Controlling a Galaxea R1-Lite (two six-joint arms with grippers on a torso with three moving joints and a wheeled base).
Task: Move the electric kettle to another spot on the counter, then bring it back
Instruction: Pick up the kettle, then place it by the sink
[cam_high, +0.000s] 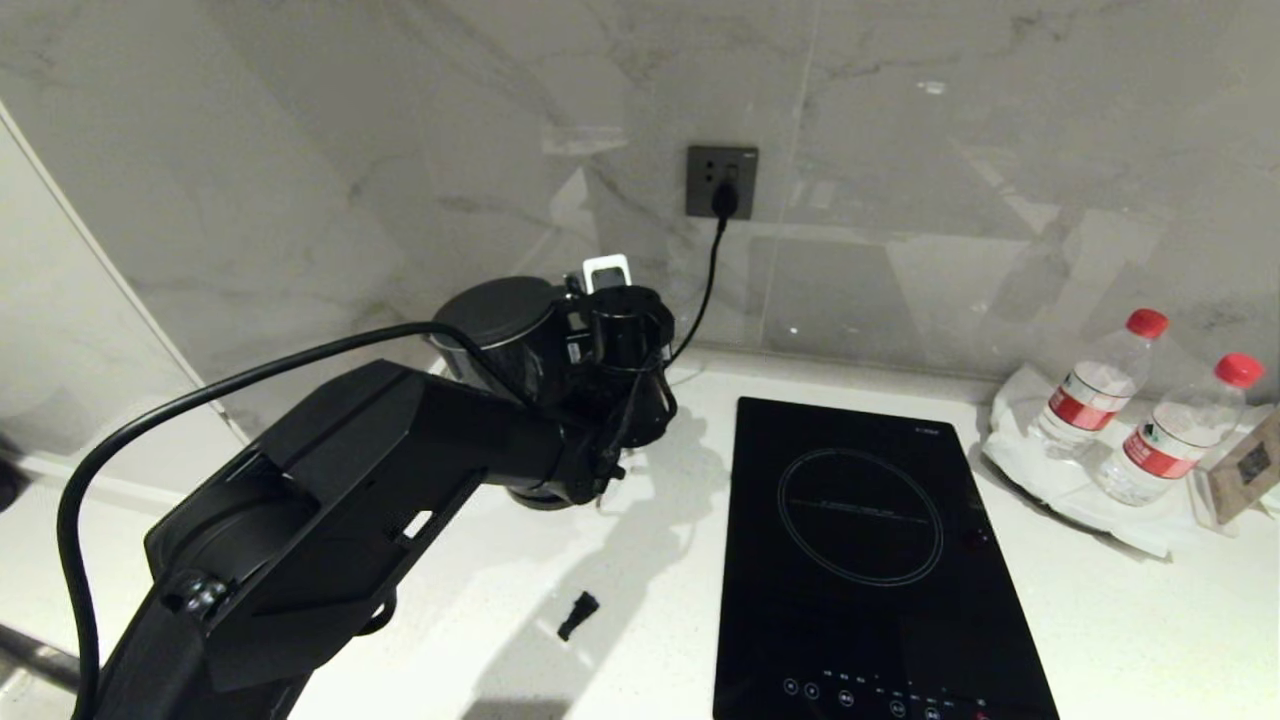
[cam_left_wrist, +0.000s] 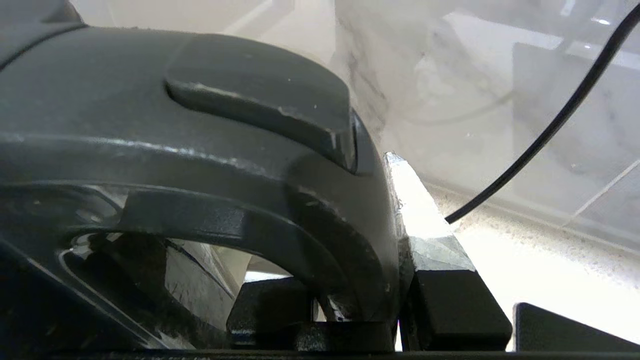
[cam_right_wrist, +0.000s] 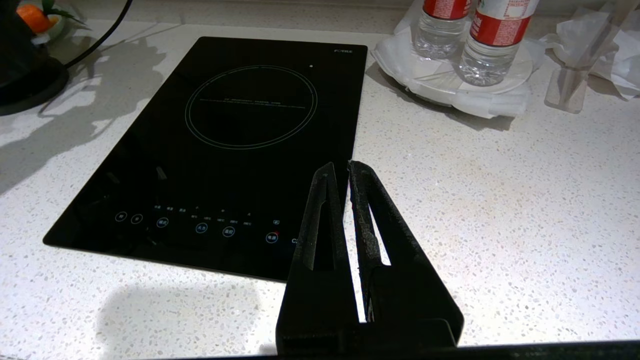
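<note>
Gripping the loop handle, the left gripper (cam_left_wrist: 400, 280) was clamped on the electric kettle (cam_high: 500, 325) — upright near the wall on the counter (cam_high: 660, 560); the right gripper (cam_right_wrist: 345, 200), closed, sat well apart.

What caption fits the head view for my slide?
Left gripper clamped on the kettle handle near the wall, beside the hob on the white counter.

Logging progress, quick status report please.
Left gripper shut on kettle handle. Right gripper shut, idle by hob. Cord trails behind kettle.
</note>
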